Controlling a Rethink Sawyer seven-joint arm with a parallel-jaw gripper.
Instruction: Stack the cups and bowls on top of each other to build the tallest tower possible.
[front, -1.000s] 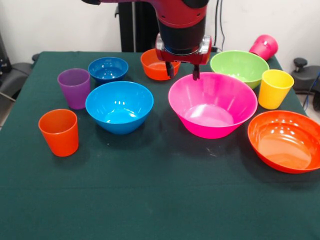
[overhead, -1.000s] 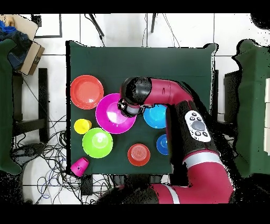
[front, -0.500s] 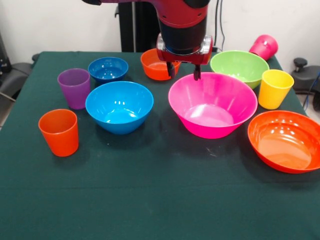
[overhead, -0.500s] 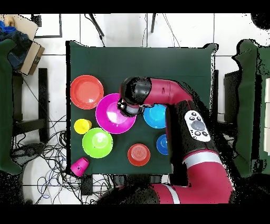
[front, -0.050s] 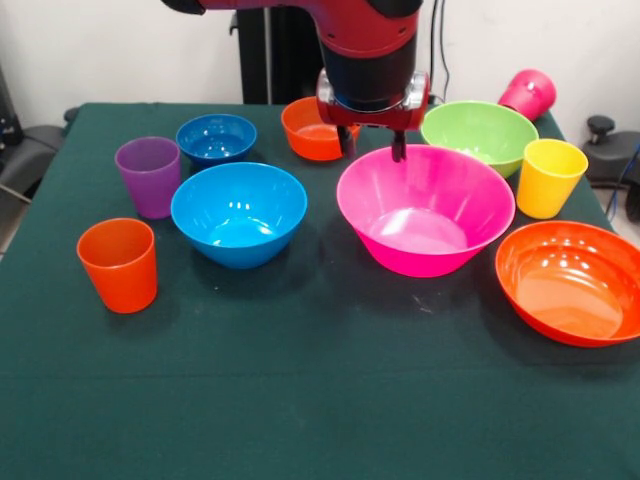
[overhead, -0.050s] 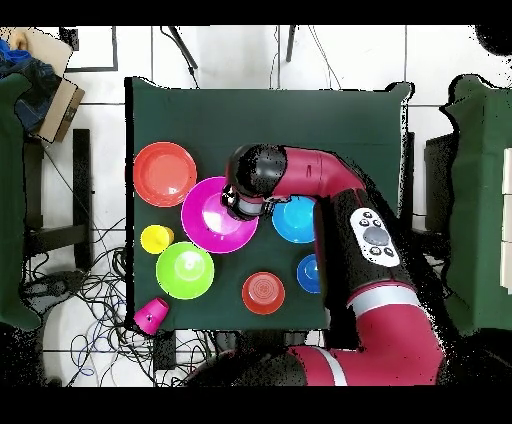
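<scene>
The gripper (front, -0.050s: 372, 146) hangs over the left part of the very large pink bowl (front, -0.050s: 426, 209), on the side nearest the medium blue bowl. Its two fingers stand apart with nothing between them; one fingertip (front, -0.050s: 398, 151) sits at the pink bowl's rim line, but contact cannot be confirmed. In the overhead view the gripper (overhead, -0.050s: 234, 203) sits at the edge of the pink bowl (overhead, -0.050s: 212, 220).

Positions relative to the pink bowl, front view:
- Medium blue bowl (front, -0.050s: 239, 213): just beside it on the left, upright, empty.
- Small orange bowl (front, -0.050s: 312, 129): behind it, partly hidden by the gripper.
- Small blue bowl (front, -0.050s: 216, 139): behind and well to the left.
- Lime green bowl (front, -0.050s: 479, 135): just behind it on the right.
- Yellow cup (front, -0.050s: 548, 177): just beside it on the right, upright.
- Large orange bowl (front, -0.050s: 572, 281): in front and to the right, near its base.
- Magenta cup (front, -0.050s: 529, 94): beyond the lime green bowl at the table's corner, lying on its side.
- Purple cup (front, -0.050s: 149, 176): well to the left, upright, beside the medium blue bowl.
- Orange cup (front, -0.050s: 119, 264): well to the left and further forward, upright.

All items rest separately on the green table cloth (front, -0.050s: 300, 380); nothing is stacked.
</scene>
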